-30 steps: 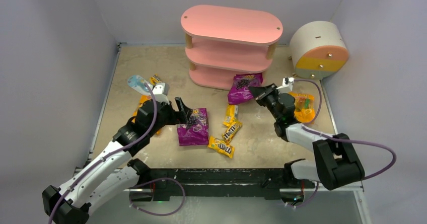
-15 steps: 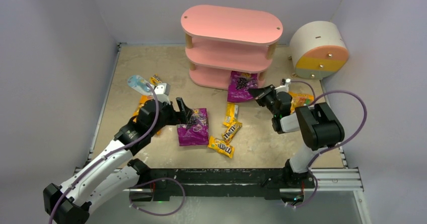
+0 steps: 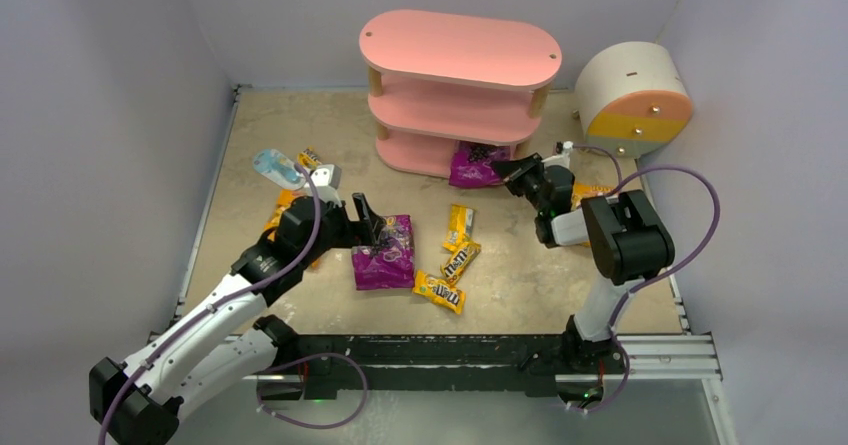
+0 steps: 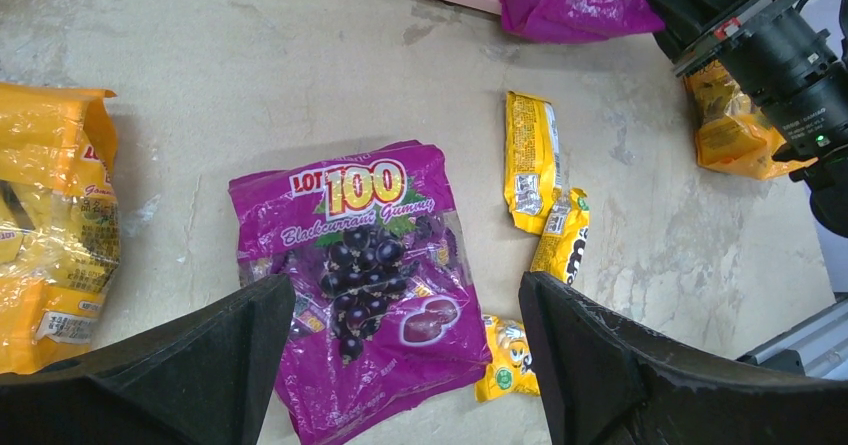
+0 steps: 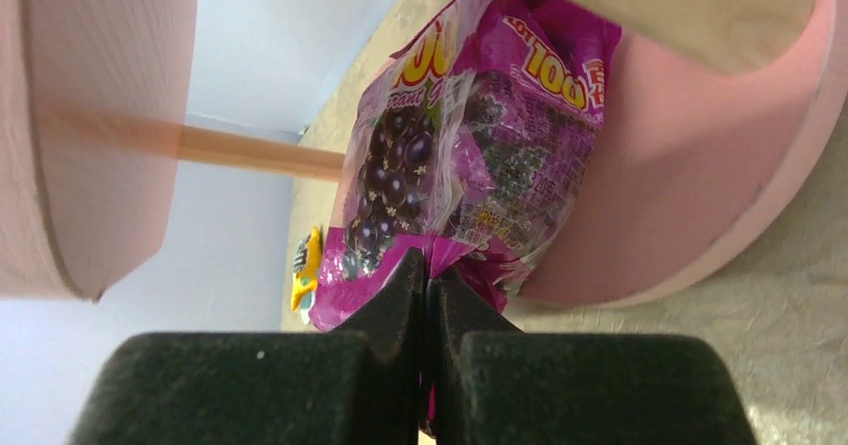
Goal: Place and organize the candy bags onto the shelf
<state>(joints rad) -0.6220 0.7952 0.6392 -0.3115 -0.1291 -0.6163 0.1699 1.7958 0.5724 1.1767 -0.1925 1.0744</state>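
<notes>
The pink shelf (image 3: 460,95) stands at the back. My right gripper (image 3: 507,172) is shut on the edge of a purple "100" bag (image 3: 472,165), which lies partly under the middle tier on the bottom board. In the right wrist view the gripper (image 5: 427,275) pinches this bag (image 5: 470,155) by its edge. My left gripper (image 3: 368,220) is open above the second purple bag (image 3: 384,253), also seen in the left wrist view (image 4: 370,255). Three yellow M&M's packets (image 3: 458,260) lie at centre and one (image 3: 310,157) at far left. Orange bags lie at left (image 3: 285,210) and right (image 3: 590,197).
A round cream drawer unit (image 3: 633,100) with pink and yellow fronts stands at the back right. A flat light-blue-and-white item (image 3: 278,168) lies at far left. Grey walls close in the left, back and right sides.
My right gripper has pushed the purple bag away from me, from the air in front of the shelf onto the bottom tier. The left arm has barely moved.
</notes>
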